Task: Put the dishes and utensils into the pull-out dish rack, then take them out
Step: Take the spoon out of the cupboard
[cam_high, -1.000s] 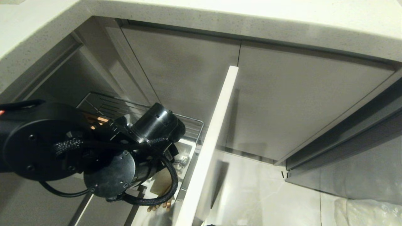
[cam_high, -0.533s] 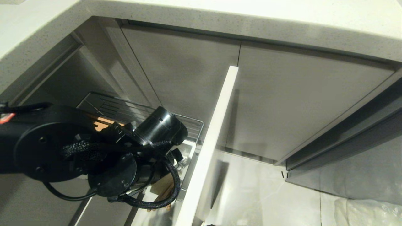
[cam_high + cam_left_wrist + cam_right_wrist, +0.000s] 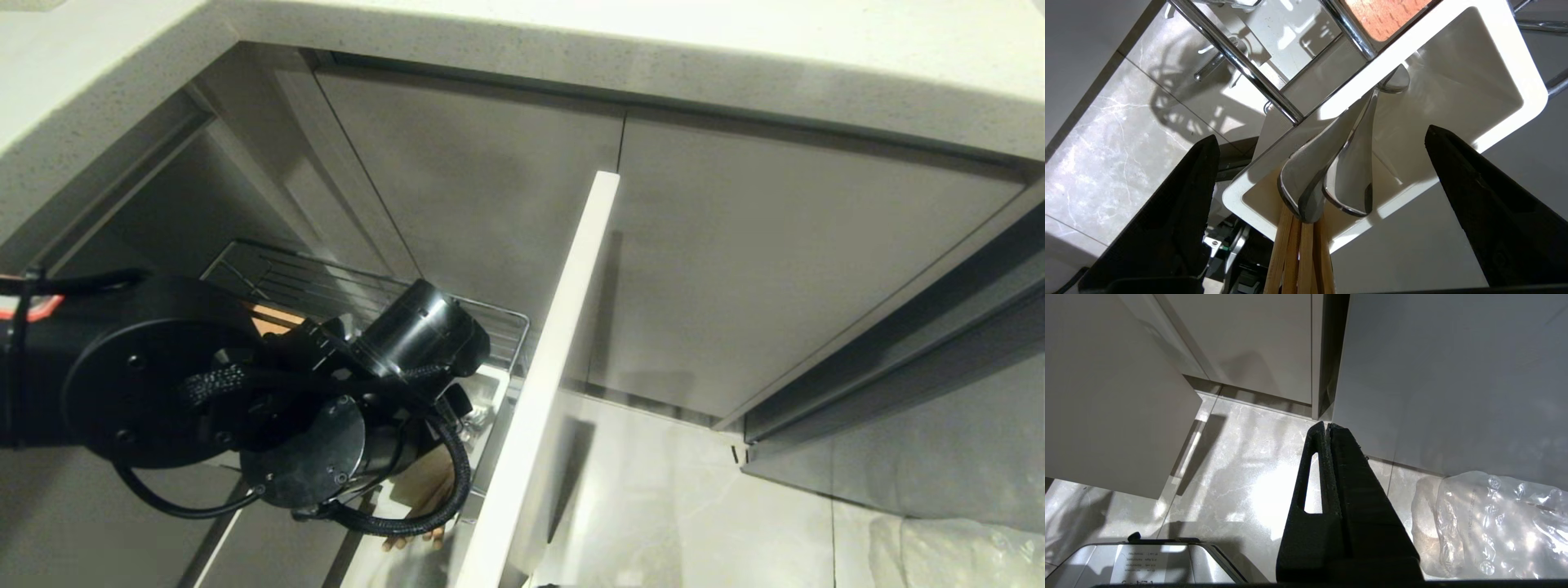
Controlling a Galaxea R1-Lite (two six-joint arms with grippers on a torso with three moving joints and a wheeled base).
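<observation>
One white caddy (image 3: 1494, 118) sits in one wire rack (image 3: 326, 286). Inside it stand two metal handles (image 3: 1339, 171) and about four wooden chopsticks (image 3: 1298, 261), their exact number unclear.

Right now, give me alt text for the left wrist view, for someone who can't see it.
The open left end effector hangs over the white utensil caddy, its two black fingers wide apart on either side of the metal utensil handles and wooden chopsticks standing in it. Chrome rack wires cross above a marble floor.
</observation>
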